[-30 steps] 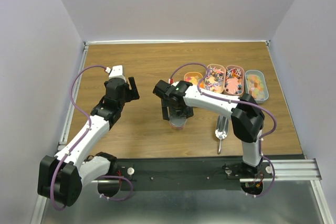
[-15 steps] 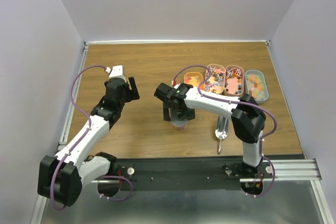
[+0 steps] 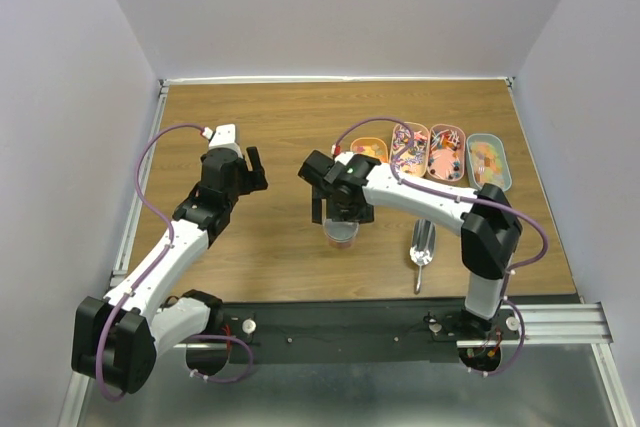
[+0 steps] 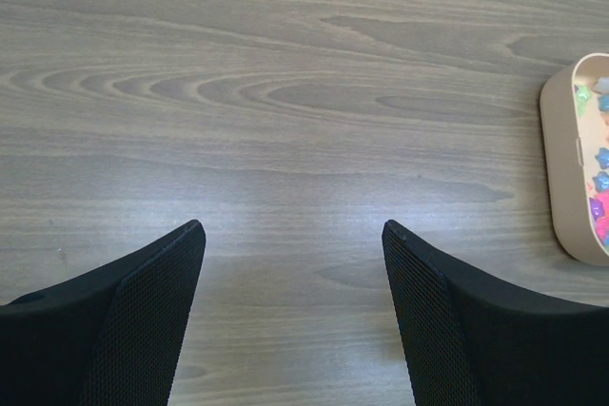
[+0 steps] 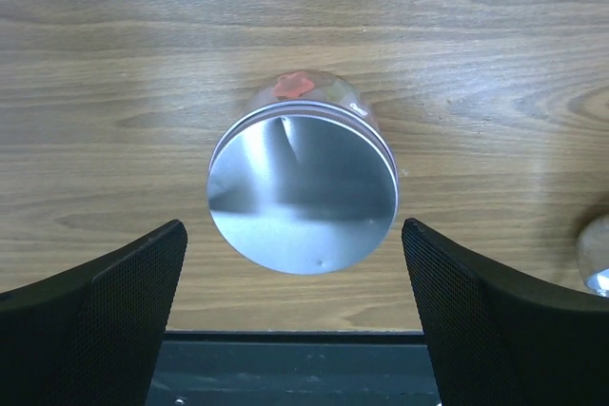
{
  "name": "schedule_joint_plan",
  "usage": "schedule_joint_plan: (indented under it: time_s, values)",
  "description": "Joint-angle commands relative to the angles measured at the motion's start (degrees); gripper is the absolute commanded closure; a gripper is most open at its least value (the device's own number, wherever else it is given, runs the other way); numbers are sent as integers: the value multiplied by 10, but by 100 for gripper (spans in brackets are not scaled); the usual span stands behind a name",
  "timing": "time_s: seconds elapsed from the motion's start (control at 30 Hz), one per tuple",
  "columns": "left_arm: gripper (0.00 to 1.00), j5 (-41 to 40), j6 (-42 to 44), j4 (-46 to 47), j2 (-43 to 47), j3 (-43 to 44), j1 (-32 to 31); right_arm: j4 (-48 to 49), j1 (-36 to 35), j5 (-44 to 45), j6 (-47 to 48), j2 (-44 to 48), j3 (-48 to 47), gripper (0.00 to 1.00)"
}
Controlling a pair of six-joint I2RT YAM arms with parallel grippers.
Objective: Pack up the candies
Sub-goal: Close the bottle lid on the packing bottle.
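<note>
A small clear jar (image 3: pixel 341 232) with a shiny metal lid (image 5: pixel 303 192) stands on the table (image 3: pixel 270 127), with candies (image 5: pixel 290 85) showing through its wall. My right gripper (image 3: pixel 338 211) hovers just above it, open and empty, its fingertips (image 5: pixel 162 244) apart on either side of the lid without touching it. More candies (image 3: pixel 410 150) fill the trays at the back right. My left gripper (image 3: pixel 251 169) is open and empty over bare wood, as the left wrist view (image 4: pixel 292 225) shows.
Several oblong pastel trays (image 3: pixel 489 162) stand in a row at the back right; one rim (image 4: pixel 571 159) shows in the left wrist view. A metal scoop (image 3: pixel 422 247) lies right of the jar. The table's front edge (image 5: pixel 285 335) is close in front of the jar.
My right gripper has stayed over the jar, which shows much as before. The right elbow shifted right. The left arm barely moved.
</note>
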State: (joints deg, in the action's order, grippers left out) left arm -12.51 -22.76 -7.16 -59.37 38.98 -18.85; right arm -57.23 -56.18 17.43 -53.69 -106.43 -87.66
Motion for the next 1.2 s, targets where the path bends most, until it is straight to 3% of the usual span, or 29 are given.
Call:
schedule_joint_plan:
  time_s: [0.0, 0.27, 0.43, 0.67, 0.83, 1.03, 1.17]
  values:
    - [17, 27, 0, 21, 10, 2, 2, -27, -4, 37, -2, 27, -13, 0]
    - [18, 47, -41, 32, 21, -23, -30, -34, 31, 33, 29, 83, 12, 0]
    - [17, 23, -133, 88, 58, -92, -111, -30, 86, -8, 75, 131, 37, 0]
    - [14, -143, -243, 172, 103, -216, -327, 43, 193, -106, 108, 234, 166, 1]
    - [11, -327, -330, 196, 45, -232, -562, 51, 218, -115, 146, 252, 174, 1]
    - [10, -471, -413, 206, -58, -238, -708, 75, 223, -137, 168, 271, 201, 1]
    - [10, -523, -468, 192, -183, -195, -730, 87, 223, -158, 175, 272, 212, 1]
